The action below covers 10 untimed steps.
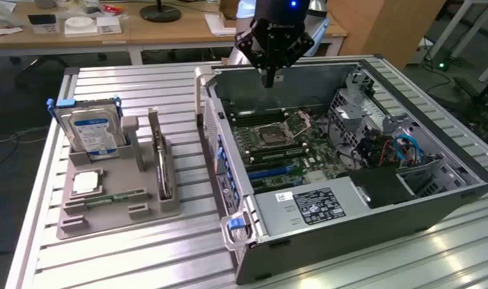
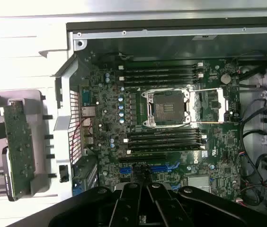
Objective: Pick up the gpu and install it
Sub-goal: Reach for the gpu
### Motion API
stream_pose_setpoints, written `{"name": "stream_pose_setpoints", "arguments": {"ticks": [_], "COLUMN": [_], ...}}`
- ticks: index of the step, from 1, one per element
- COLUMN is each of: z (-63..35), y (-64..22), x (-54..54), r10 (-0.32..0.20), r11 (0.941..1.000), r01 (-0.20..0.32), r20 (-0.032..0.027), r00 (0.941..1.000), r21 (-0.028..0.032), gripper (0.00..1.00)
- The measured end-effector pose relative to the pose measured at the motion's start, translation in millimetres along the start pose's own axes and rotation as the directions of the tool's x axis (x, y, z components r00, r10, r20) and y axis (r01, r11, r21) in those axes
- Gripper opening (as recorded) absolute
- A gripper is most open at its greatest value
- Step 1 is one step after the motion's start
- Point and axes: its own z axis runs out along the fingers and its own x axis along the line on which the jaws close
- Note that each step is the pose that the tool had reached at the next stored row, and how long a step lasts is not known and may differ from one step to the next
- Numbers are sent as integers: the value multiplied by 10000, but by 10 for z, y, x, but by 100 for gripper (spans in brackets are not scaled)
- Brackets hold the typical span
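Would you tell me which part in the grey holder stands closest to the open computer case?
The gpu, the thin dark card on edge; the blue-labelled hard drive and the flat chip sit farther toward the exterior view's left.

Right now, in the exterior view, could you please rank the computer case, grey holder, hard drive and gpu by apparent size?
1. computer case
2. grey holder
3. hard drive and gpu, unranked: the gpu stands nearly edge-on to the camera, so only a thin strip shows, about as long as the drive.
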Motion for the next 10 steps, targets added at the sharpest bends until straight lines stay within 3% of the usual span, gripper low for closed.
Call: {"name": "stream_pose_setpoints", "arguments": {"ticks": [10], "z": [-2], "y": [-4], "x": [51], "r10": [0], "r11": [10000], "r01": [0], "r20": [-1], "r00": [10000], "r21": [1], "gripper": [10]}}
